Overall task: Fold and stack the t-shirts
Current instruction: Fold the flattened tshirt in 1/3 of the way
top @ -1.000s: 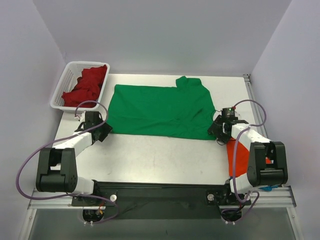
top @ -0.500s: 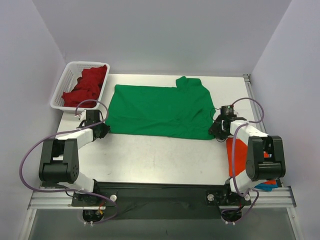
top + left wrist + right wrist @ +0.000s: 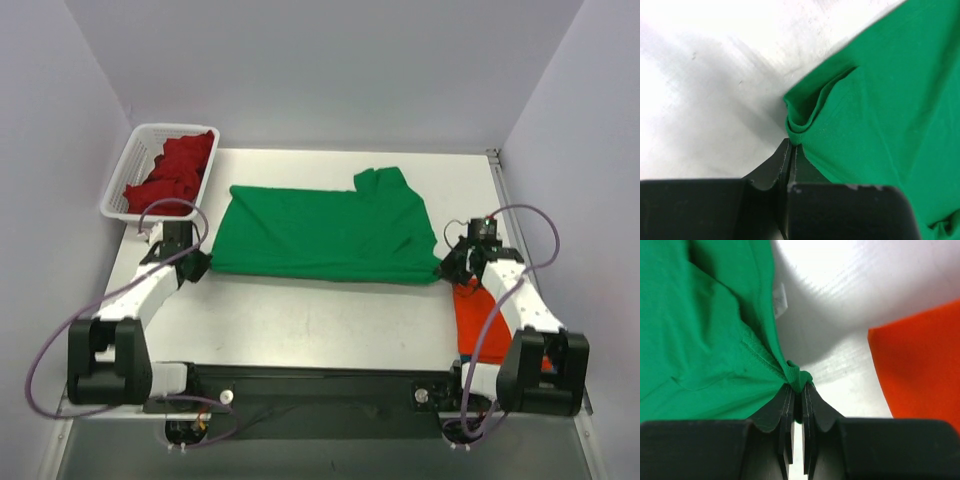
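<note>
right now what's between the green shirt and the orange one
Bare table, clearest in the right wrist view, separates the green t-shirt from the orange t-shirt; the right gripper, shut on the green corner, sits there.

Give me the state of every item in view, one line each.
Green t-shirt: spread on the table, both near corners pinched.
Left gripper: shut on one near corner of that shirt.
Right gripper: shut on the other near corner.
Orange t-shirt: lying flat, unheld.
Dark red t-shirt: crumpled in the basket.
Basket: upright, holding the red cloth.
</note>
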Action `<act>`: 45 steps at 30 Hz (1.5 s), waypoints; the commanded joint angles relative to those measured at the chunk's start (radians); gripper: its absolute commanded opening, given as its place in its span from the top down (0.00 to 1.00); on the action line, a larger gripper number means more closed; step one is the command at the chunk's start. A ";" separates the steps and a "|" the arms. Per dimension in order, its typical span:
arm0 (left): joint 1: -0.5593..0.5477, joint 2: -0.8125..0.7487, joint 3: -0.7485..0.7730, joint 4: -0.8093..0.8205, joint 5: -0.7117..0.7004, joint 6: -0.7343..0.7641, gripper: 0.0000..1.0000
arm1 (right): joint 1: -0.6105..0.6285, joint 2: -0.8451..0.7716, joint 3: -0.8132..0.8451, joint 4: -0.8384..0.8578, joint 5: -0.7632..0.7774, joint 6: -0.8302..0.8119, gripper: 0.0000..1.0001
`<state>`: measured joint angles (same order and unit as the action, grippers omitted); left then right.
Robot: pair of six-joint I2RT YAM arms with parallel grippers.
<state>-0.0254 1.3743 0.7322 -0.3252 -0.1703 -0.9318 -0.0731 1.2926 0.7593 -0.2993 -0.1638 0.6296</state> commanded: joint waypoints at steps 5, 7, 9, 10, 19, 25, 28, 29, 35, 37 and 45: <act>0.008 -0.294 -0.148 -0.162 -0.093 -0.004 1.00 | -0.030 -0.277 -0.184 -0.165 -0.028 0.033 0.98; 0.008 -0.381 -0.197 -0.210 -0.101 -0.016 1.00 | -0.030 -0.369 -0.222 -0.181 -0.001 0.045 0.95; 0.008 -0.446 -0.226 -0.260 -0.113 -0.021 1.00 | -0.033 -0.436 -0.265 -0.218 0.007 0.056 0.94; 0.005 -0.477 -0.249 -0.281 -0.116 -0.025 1.00 | -0.033 -0.456 -0.278 -0.231 0.006 0.064 0.92; 0.002 -0.761 -0.255 -0.376 -0.092 -0.036 0.29 | -0.019 -0.598 -0.298 -0.288 -0.008 0.094 0.35; -0.057 -0.628 -0.113 -0.239 0.021 0.051 0.30 | 0.137 -0.439 -0.139 -0.178 0.073 0.030 0.35; -0.184 -0.531 -0.047 -0.132 0.046 0.080 0.32 | 0.239 -0.285 -0.049 -0.156 0.167 0.010 0.36; -0.224 -0.505 -0.027 -0.103 0.048 0.105 0.32 | 0.249 -0.218 -0.011 -0.144 0.196 0.007 0.36; -0.505 -0.163 0.156 0.126 0.107 0.200 0.30 | 0.249 -0.029 0.054 -0.017 0.141 -0.013 0.41; -0.548 -0.028 0.203 0.195 0.144 0.208 0.29 | 0.248 0.002 0.069 0.024 0.121 -0.008 0.41; -0.671 0.354 0.455 0.299 0.281 0.200 0.25 | 0.248 0.149 0.126 0.071 0.104 -0.002 0.48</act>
<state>-0.6750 1.6623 1.1034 -0.1295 0.0162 -0.7456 0.1719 1.4124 0.8421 -0.2546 -0.0597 0.6327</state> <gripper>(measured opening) 0.747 0.541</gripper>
